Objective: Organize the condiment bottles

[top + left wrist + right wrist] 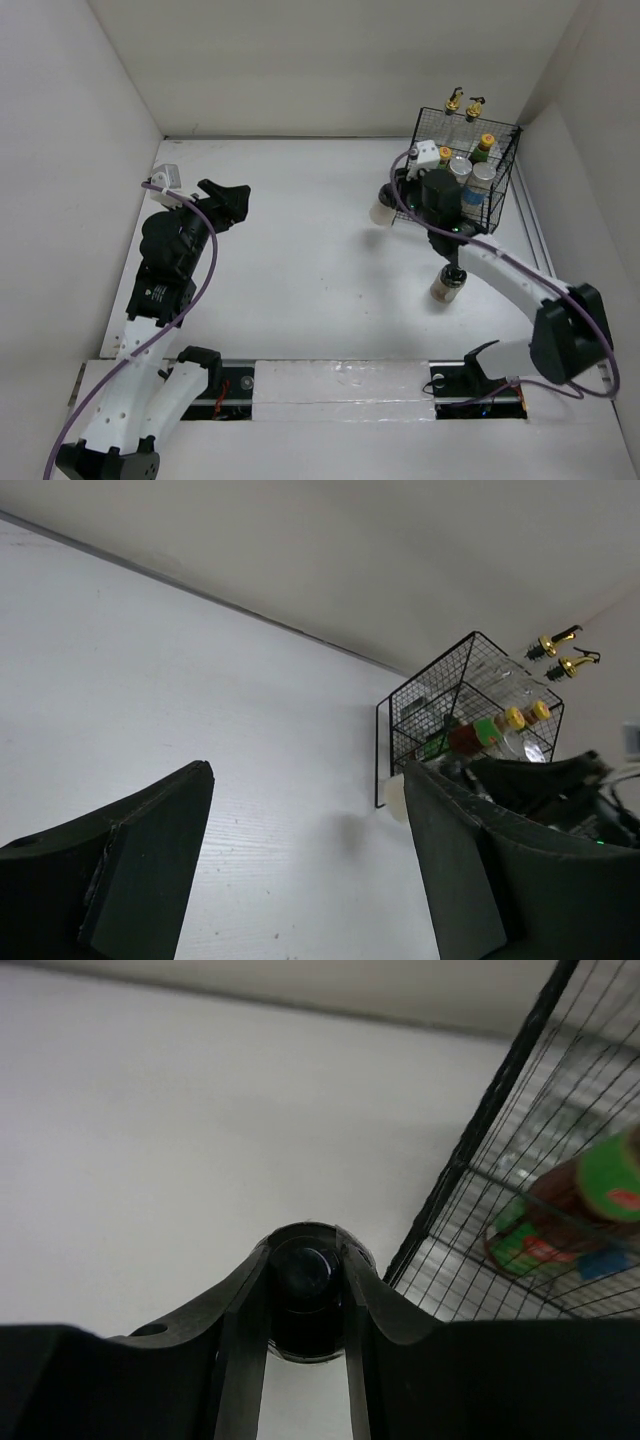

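black wire basket (510, 160) already holds most condiment bottles (483, 172). right gripper (305, 1270) pinching black-lidded jar (382, 212) just outside basket's left wall. loose jar (447, 285) near basket's front, still to load. left gripper (232, 200) spread, well apart from basket.

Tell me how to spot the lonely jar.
Find the black wire basket in the far right corner. Come nearer along the right arm to a short jar beside it. The others are in or at the basket; this one stands clear.
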You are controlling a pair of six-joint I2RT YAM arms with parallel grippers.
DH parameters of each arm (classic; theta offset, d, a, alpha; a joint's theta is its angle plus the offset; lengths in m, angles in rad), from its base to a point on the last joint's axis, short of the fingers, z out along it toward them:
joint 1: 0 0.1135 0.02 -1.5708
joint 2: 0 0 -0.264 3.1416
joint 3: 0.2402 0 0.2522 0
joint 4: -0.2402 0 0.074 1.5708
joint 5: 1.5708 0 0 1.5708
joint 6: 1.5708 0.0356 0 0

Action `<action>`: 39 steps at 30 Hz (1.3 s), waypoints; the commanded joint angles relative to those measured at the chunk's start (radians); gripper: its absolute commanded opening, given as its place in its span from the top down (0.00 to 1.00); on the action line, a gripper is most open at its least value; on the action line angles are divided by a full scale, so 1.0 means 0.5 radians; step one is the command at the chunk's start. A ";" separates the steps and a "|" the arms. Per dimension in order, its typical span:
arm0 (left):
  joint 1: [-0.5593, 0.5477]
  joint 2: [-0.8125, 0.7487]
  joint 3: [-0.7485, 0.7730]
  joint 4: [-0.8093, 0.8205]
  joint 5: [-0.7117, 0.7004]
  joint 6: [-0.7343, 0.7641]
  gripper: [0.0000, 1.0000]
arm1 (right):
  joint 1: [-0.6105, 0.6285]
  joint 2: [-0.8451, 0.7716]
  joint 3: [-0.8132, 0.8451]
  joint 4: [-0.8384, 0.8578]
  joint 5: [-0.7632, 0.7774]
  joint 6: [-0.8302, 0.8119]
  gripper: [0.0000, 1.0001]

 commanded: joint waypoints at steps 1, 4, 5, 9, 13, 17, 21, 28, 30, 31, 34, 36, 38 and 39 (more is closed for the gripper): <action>-0.007 -0.032 0.033 0.088 0.010 0.010 0.27 | -0.053 -0.369 -0.004 0.297 0.064 -0.008 0.79; -0.007 -0.007 0.033 0.088 0.034 0.010 0.26 | -0.133 -0.495 -0.059 0.297 0.042 -0.008 0.79; -0.007 -0.007 0.033 0.088 0.035 0.010 0.26 | -0.151 -0.514 -0.059 0.297 0.042 0.010 0.80; -0.007 -0.007 0.033 0.088 0.041 0.010 0.26 | -0.274 -0.557 -0.136 0.297 0.042 0.075 0.82; -0.007 -0.026 0.015 0.106 0.062 0.010 0.24 | -0.372 -0.471 -0.136 0.297 0.092 0.096 0.83; -0.007 -0.007 0.015 0.106 0.062 0.010 0.24 | -0.437 -0.391 -0.093 0.334 0.092 0.096 0.83; -0.007 -0.011 0.015 0.106 0.041 0.010 0.23 | -0.437 -0.351 -0.111 0.334 0.180 0.078 0.83; -0.007 0.011 0.015 0.106 0.065 0.010 0.18 | -0.455 -0.195 -0.133 0.291 0.178 0.078 0.81; -0.007 -0.007 0.015 0.106 0.084 0.010 0.17 | -0.455 -0.143 -0.133 0.251 0.177 0.078 0.81; -0.007 -0.007 0.015 0.106 0.084 0.010 0.17 | -0.455 -0.097 -0.115 0.233 0.177 0.078 0.80; -0.007 0.011 0.015 0.106 0.084 0.010 0.17 | -0.455 -0.029 -0.075 0.150 0.153 0.078 0.76; -0.007 0.011 0.015 0.127 0.102 0.010 0.17 | -0.455 0.014 -0.032 0.119 0.153 0.078 0.69; -0.007 0.011 0.015 0.127 0.102 0.010 0.16 | -0.455 0.035 -0.032 0.092 0.153 0.078 0.56; -0.007 0.011 0.015 0.127 0.102 0.010 0.16 | -0.455 0.014 -0.032 0.091 0.153 0.096 0.48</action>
